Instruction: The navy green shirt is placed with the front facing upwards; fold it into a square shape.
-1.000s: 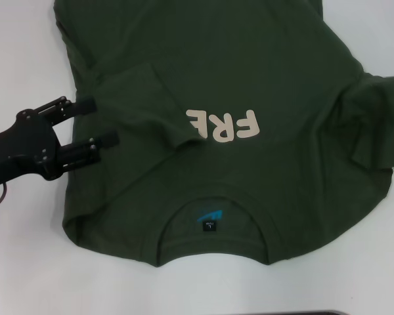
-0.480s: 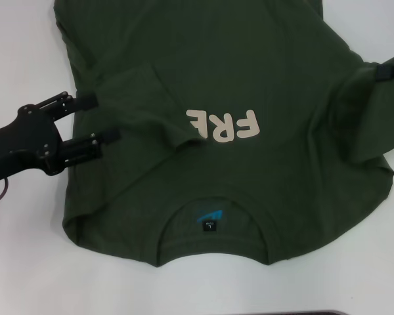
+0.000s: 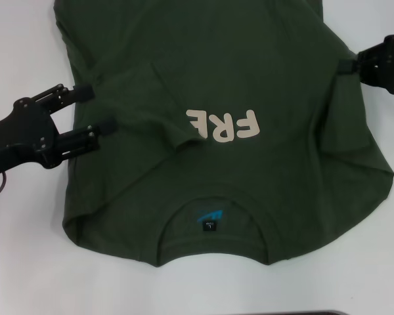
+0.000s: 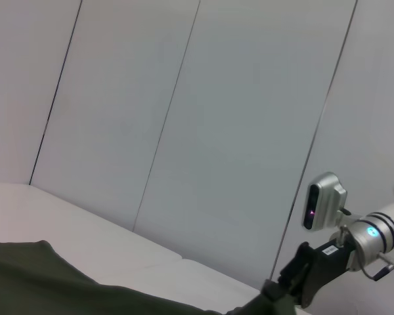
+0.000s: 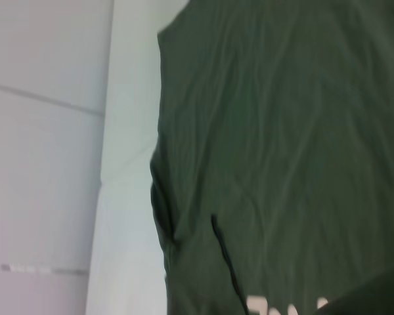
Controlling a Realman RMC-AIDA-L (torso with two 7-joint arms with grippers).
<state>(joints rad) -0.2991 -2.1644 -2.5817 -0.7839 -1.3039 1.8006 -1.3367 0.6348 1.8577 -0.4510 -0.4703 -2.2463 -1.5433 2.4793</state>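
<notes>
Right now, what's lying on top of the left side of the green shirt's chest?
The navy green shirt has its left sleeve folded inward over the chest, reaching the pale lettering. Only "FRE" shows; any further letters are covered. The left gripper hangs open well above the shirt's left side.

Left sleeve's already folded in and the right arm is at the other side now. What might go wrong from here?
1. The right gripper sits at the edge of the navy green shirt, near the right sleeve; a shallow pinch may slip and leave that sleeve bunched.
2. The left gripper hangs open well above the folded left sleeve; if it comes down, a finger could snag the fabric and undo the fold.
3. The fold on the left covers part of the lettering; an uneven right fold would give a lopsided shape.
</notes>
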